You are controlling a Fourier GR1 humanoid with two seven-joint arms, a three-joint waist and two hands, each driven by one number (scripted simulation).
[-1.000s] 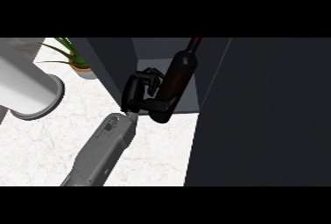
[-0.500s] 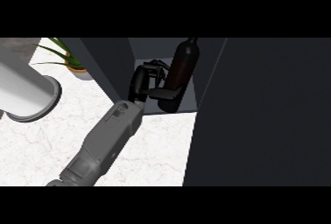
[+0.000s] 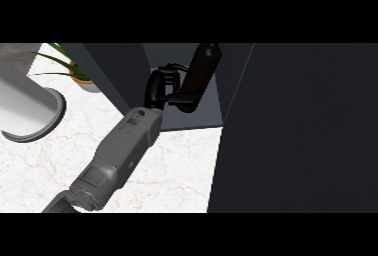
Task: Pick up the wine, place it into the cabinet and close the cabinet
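A dark wine bottle (image 3: 201, 67) is held tilted inside the open dark cabinet (image 3: 118, 65), just above its grey shelf (image 3: 203, 119). My left hand (image 3: 158, 91) is at the bottle's left side. Its fingers and thumb curl round the bottle's lower part. The grey forearm (image 3: 118, 150) comes in from the lower left. The bottle's base shows below the thumb. My right hand shows in no view.
The cabinet's open door (image 3: 295, 130) fills the right side as a tall dark panel. A large grey cylinder (image 3: 22, 107) lies at the left on the white marble counter (image 3: 177, 170). A small potted plant (image 3: 77, 75) stands behind it.
The left arm has stretched further forward, carrying the bottle deeper into the cabinet. The bottle is still tilted much as before.
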